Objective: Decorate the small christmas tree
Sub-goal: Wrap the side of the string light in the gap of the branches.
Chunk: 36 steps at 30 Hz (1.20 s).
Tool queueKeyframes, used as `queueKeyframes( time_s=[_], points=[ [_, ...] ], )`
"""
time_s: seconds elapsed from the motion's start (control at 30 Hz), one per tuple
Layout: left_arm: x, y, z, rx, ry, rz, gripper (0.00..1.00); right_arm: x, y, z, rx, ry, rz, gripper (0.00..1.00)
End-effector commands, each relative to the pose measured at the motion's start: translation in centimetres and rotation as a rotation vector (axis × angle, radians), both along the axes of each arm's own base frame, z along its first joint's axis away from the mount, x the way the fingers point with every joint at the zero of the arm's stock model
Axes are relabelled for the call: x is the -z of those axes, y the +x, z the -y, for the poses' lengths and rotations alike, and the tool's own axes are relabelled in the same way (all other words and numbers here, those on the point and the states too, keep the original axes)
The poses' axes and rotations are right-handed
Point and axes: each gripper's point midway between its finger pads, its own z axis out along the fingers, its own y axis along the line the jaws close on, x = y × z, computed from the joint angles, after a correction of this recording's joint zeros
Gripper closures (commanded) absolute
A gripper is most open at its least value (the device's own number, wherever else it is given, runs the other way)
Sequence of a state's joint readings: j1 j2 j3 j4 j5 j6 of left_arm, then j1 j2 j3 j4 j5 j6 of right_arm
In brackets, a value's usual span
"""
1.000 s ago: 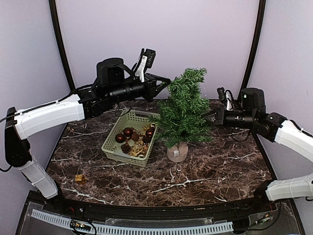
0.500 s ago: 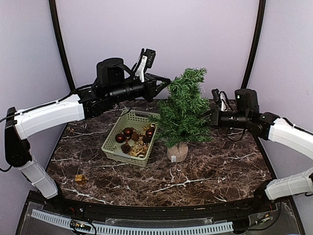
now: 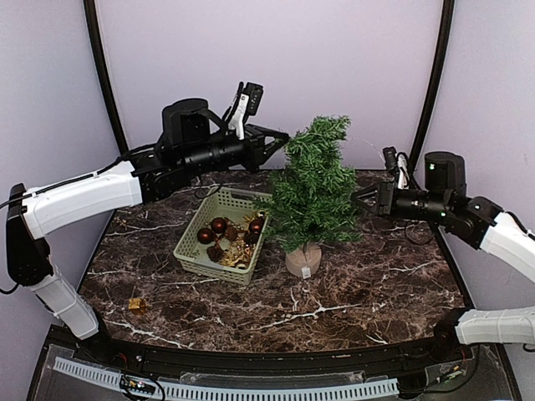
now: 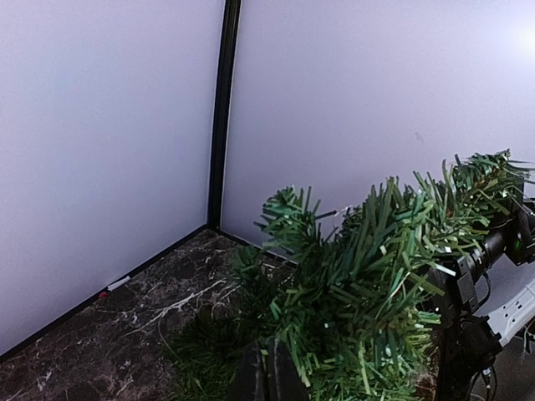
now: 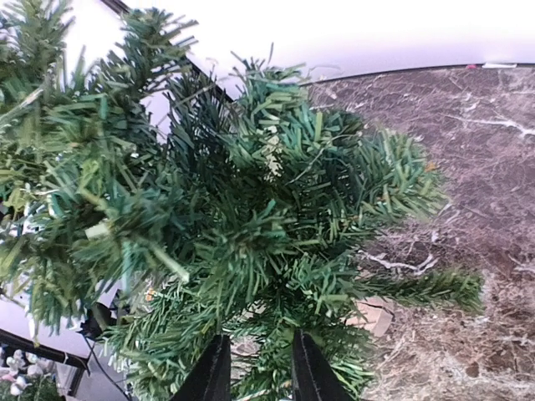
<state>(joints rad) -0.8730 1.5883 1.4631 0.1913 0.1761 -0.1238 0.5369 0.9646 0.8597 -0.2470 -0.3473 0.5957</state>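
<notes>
Two claws flank the small christmas tree in the overhead view. The tree stands upright near the middle of the dark marbled table, its trunk set in a round wooden base. Just beside it on the left sits a pale green basket holding dark red balls and gold pieces. A small gold item lies alone on the table, near and to the left, well apart from the basket. The left claw is at the upper left foliage, just below the treetop; contact cannot be confirmed from here. The right claw points at the right side of the tree at mid height, its tips at the edge of the branches.

In the left wrist view, the left claw's fingers are pressed together at the bottom edge, closed. Whether anything is pinched between them cannot be told. Green branches fill the space directly ahead, with the far wall behind.

In the right wrist view, the right claw's fingers stand apart with a clear gap. It is open and grips nothing. Branches spread just ahead of the tips, and a tan patch of the base shows low among them.
</notes>
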Motion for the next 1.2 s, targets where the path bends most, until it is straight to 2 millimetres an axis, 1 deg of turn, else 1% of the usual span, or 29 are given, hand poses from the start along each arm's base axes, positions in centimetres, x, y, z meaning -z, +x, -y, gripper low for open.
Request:
queueKeyframes(
  time_s=[0.0, 0.1, 0.13, 0.2, 0.3, 0.4, 0.47, 0.57, 0.63, 0.77, 0.8, 0.87, 1.0, 1.1, 1.13, 1.17],
  points=[
    [-2.8, -0.9, -1.5, -0.008, -0.049, 0.063, 0.98, 0.2, -0.5, 1.4, 0.059, -0.028, -0.001, 0.67],
    [-2.9, -0.9, -1.7, -0.013, -0.049, 0.065, 0.96, 0.1, -0.7, 1.9, 0.075, -0.042, -0.001, 0.58],
    [-2.9, -0.9, -1.7, -0.013, -0.050, 0.066, 0.95, 0.1, -0.8, 2.1, 0.079, -0.050, -0.001, 0.52],
    [-3.0, -1.0, -1.8, -0.014, -0.050, 0.067, 0.93, 0.1, -0.8, 3.0, 0.115, -0.087, 0.005, 0.36],
    [-3.0, -1.0, -2.0, -0.018, -0.049, 0.070, 0.88, -0.2, -0.8, 5.1, 0.208, -0.131, 0.022, 0.18],
    [-3.1, -1.1, -2.1, -0.016, -0.049, 0.071, 0.87, -1.2, -1.1, 6.4, 0.238, -0.140, 0.059, 0.09],
    [-3.1, -1.2, -2.0, -0.012, -0.051, 0.070, 0.85, -2.1, -1.3, 7.1, 0.248, -0.137, 0.090, 0.07],
    [-3.1, -1.2, -1.9, -0.007, -0.051, 0.068, 0.82, -3.6, -1.5, 7.5, 0.243, -0.126, 0.136, 0.06],
    [-3.2, -1.2, -1.9, -0.003, -0.050, 0.069, 0.79, -5.2, -1.8, 7.8, 0.249, -0.109, 0.186, 0.05],
    [-3.2, -1.3, -1.8, 0.004, -0.051, 0.068, 0.69, -8.5, -2.5, 8.7, 0.280, -0.068, 0.294, 0.04],
    [-3.2, -1.4, -1.9, 0.004, -0.052, 0.069, 0.64, -9.2, -2.8, 8.8, 0.278, -0.059, 0.315, 0.04],
    [-3.4, -1.4, -2.0, 0.002, -0.054, 0.071, 0.57, -10.1, -3.1, 8.9, 0.278, -0.048, 0.339, 0.04],
    [-3.8, -1.7, -2.4, 0.001, -0.058, 0.077, 0.52, -11.1, -3.9, 9.3, 0.272, -0.052, 0.371, 0.04],
    [-4.1, -2.2, -2.9, 0.000, -0.063, 0.080, 0.48, -12.4, -4.6, 9.6, 0.273, -0.034, 0.404, 0.04],
    [-4.4, -2.4, -3.2, -0.003, -0.069, 0.084, 0.46, -13.2, -4.9, 9.7, 0.275, -0.027, 0.417, 0.04],
    [-4.2, -2.4, -3.4, -0.005, -0.067, 0.081, 0.45, -13.7, -4.9, 9.8, 0.274, -0.028, 0.422, 0.05]
  ],
)
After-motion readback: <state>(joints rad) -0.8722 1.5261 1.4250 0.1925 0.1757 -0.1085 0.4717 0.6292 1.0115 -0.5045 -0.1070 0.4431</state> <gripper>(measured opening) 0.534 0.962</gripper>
